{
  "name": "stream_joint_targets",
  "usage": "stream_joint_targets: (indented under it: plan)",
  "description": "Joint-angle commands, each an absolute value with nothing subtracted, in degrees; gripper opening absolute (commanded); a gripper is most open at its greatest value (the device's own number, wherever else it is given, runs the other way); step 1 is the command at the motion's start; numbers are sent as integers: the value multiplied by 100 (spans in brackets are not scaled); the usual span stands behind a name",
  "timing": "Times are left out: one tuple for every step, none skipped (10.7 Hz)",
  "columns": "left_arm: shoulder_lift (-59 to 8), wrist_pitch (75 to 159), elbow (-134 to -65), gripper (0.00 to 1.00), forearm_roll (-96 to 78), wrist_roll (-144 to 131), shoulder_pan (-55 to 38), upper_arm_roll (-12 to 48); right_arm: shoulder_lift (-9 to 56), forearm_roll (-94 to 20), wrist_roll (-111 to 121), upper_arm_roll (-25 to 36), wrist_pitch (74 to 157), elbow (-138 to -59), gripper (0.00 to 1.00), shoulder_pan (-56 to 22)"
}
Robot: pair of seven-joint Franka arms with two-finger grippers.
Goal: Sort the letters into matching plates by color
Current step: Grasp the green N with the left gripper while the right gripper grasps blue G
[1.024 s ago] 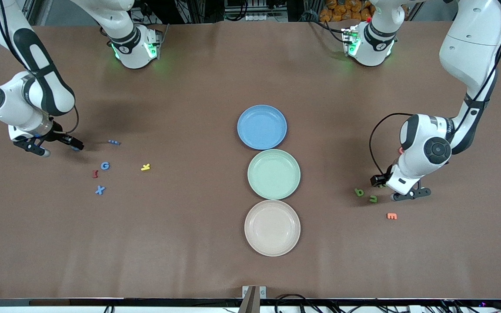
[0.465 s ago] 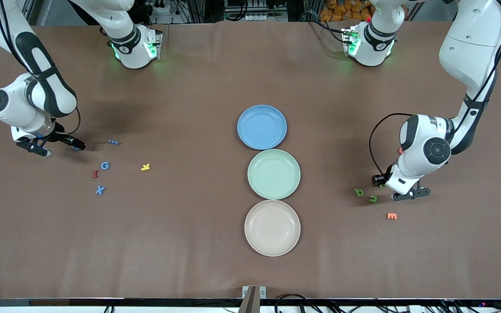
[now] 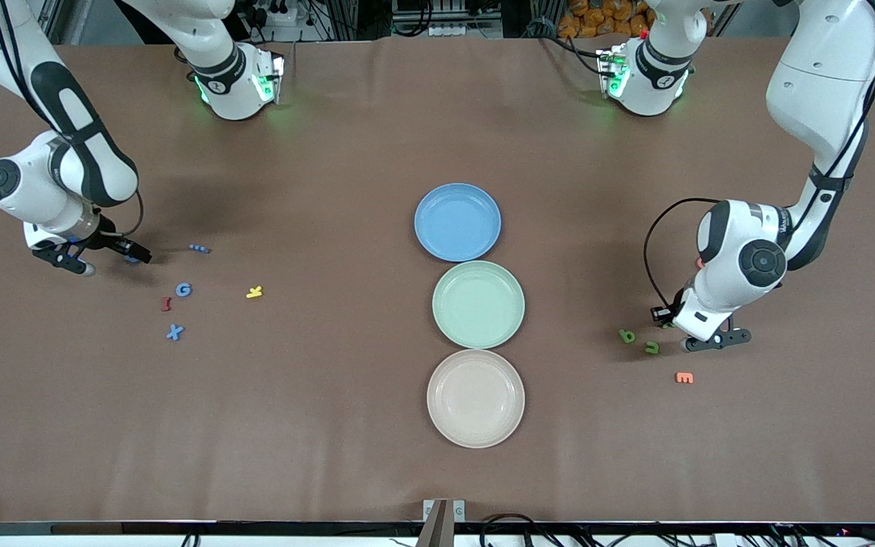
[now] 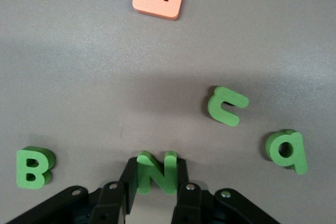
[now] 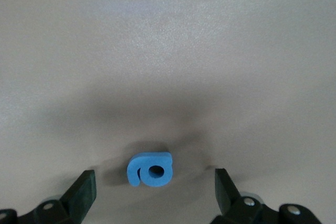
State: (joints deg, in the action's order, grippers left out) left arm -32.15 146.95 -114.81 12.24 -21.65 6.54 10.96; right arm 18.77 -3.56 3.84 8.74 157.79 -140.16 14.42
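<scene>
The blue plate (image 3: 457,221) and the mint green plate (image 3: 478,304) lie mid-table, both bare. My left gripper (image 3: 669,323) is low at the table, shut on a green N (image 4: 156,174) between its fingers (image 4: 156,165). A green B (image 4: 34,167), a green r-shaped piece (image 3: 652,347), a green q (image 3: 627,335) and an orange E (image 3: 684,377) lie around it. My right gripper (image 3: 127,257) is open and low, its fingers either side of a small blue letter (image 5: 149,170) without touching it (image 5: 153,181). Blue G (image 3: 183,289), blue X (image 3: 174,332) and another blue piece (image 3: 199,248) lie near it.
A cream-beige plate (image 3: 475,398) lies nearest the front camera, next to the green plate. A red letter (image 3: 165,304) and a yellow K (image 3: 254,292) lie among the blue letters at the right arm's end of the table.
The right arm has shifted slightly, its gripper staying around the small blue letter. The left gripper has hardly moved.
</scene>
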Motion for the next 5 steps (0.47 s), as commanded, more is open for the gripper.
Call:
stream_joint_targets:
  plan:
    - [-3042, 14722, -11479, 0, 1415, -2390, 642, 1107, 1942, -466, 404, 809, 15847, -13992, 96, 1538]
    - [-2911, 14609, -11470, 0, 1406, -2391, 598, 1168, 1951, -466, 404, 809, 15847, -13983, 85, 1538]
    - [-2787, 14494, -11461, 0, 1380, -2399, 589, 1265, 1951, -466, 404, 809, 15847, -13992, 76, 1529]
    - [-2708, 14432, -11452, 0, 1336, -2452, 598, 1414, 1951, -466, 404, 809, 15847, -13992, 73, 1538]
    - [-2664, 14388, -11443, 0, 1336, -2739, 589, 1589, 1969, -466, 404, 809, 15847, -13992, 69, 1547]
